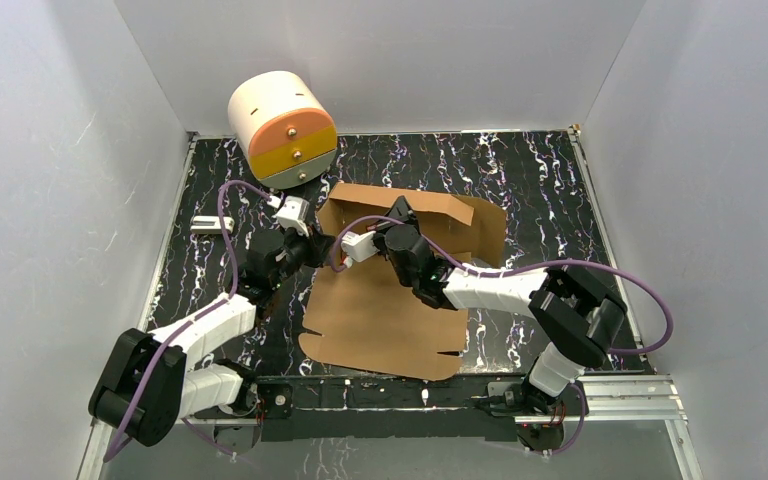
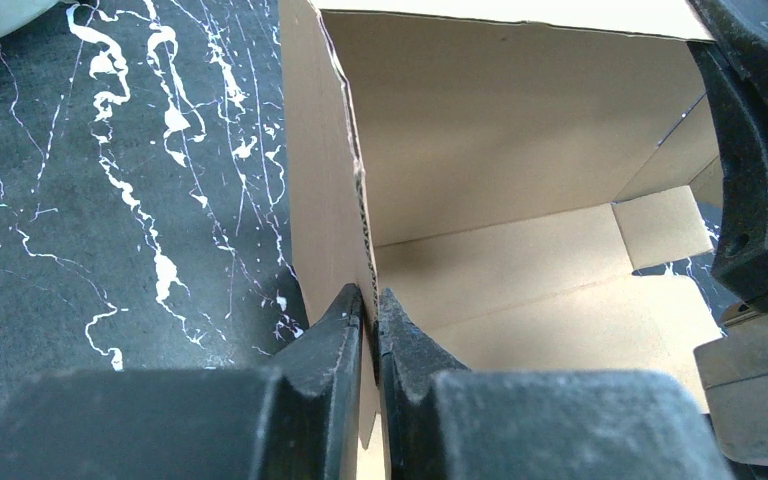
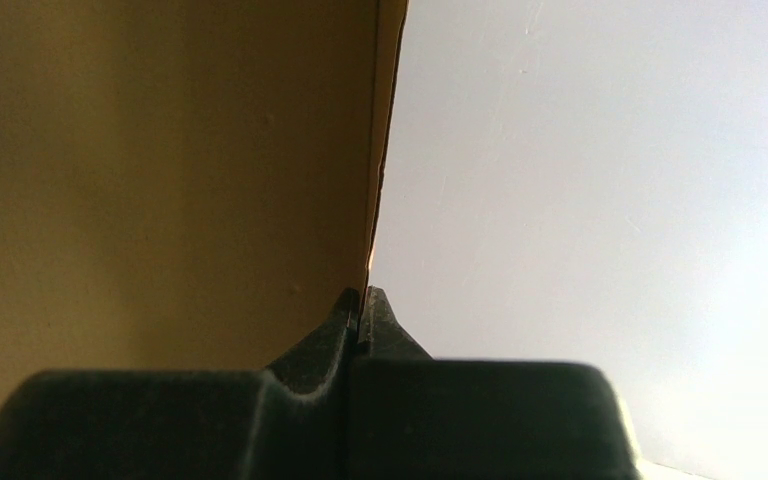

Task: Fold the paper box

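The paper box (image 1: 380, 320) is a brown cardboard die-cut sheet, flat at the front, with its far panels raised into walls (image 1: 430, 205). My left gripper (image 1: 326, 246) is shut on the upright left side wall (image 2: 325, 190), whose edge runs up from between the tips (image 2: 373, 300). My right gripper (image 1: 400, 222) is shut on a raised panel; in the right wrist view the cardboard (image 3: 160, 180) fills the left half and its edge sits between the tips (image 3: 362, 296). The right arm (image 2: 760, 160) shows at the right of the left wrist view.
A cream cylindrical cabinet (image 1: 282, 128) with orange and yellow drawers stands at the back left. A small white object (image 1: 211, 223) lies at the left edge of the black marbled table (image 1: 560, 200). White walls enclose the table.
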Controlling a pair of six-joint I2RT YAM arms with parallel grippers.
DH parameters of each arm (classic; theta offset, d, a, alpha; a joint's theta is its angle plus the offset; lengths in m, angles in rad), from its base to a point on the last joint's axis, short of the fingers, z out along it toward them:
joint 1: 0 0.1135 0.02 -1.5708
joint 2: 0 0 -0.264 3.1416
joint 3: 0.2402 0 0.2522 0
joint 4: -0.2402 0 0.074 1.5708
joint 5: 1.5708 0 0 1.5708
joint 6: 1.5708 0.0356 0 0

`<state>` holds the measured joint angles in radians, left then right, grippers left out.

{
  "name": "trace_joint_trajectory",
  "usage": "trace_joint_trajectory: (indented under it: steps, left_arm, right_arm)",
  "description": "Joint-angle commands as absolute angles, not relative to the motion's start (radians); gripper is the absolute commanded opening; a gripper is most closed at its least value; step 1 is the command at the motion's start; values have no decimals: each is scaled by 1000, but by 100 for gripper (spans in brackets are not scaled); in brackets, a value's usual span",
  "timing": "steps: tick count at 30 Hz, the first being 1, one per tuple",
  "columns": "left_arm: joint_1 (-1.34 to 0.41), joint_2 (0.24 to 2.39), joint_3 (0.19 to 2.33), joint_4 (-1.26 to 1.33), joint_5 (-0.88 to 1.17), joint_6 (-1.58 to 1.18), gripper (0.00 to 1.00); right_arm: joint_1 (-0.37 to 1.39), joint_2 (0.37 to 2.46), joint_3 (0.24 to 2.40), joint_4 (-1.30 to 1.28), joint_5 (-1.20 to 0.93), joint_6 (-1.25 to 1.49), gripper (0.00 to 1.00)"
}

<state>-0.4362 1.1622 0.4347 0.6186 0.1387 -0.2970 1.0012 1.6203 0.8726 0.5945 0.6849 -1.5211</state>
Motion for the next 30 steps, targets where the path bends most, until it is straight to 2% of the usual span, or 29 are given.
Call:
trace_joint_trajectory:
  steps: [1,10,23,30]
  left_arm:
    - [-476,1147,437,697,259,-324,6]
    - [-511,1174,396,648,77,-220,20]
    - [-559,1212,307,741,14,-189,22]
    - [-560,1179,254,818,-56,-186,28]
  right_arm:
    - [1017,1621,859,629,615,-1495,0]
    - [1022,1622,811,652,634,-1487,0]
    - [1068,1622,763,698,672,-1512,0]
    - [1071,1594,751,662,677,-1506,0]
